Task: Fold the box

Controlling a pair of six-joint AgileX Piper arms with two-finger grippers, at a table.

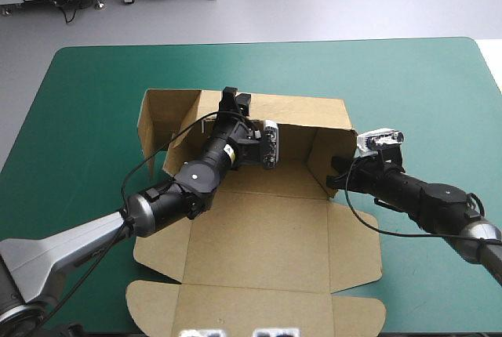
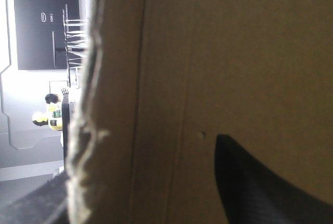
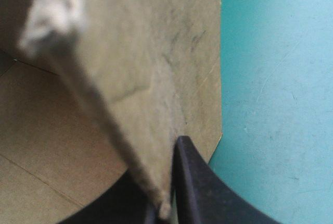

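The brown box (image 1: 259, 235) lies open in the middle of the table, its back wall (image 1: 306, 114) and side walls raised and its lid (image 1: 251, 302) flat toward the near edge. My left gripper (image 1: 231, 103) sits on the back wall's top edge near its left end, its fingers open. In the left wrist view the board (image 2: 234, 52) fills the picture, with one black finger (image 2: 250, 193) against it and the other showing at the lower left. My right gripper (image 1: 338, 174) is shut on the right side wall (image 1: 323, 153). The wall's edge (image 3: 156, 52) runs down between its fingers (image 3: 200, 187).
The teal-green cover (image 1: 94, 102) lies bare all around the box, and beside the right wall (image 3: 276, 78). The box's left flap (image 1: 157, 121) stands splayed outward. Small lid tabs (image 1: 153, 302) reach close to the table's near edge.
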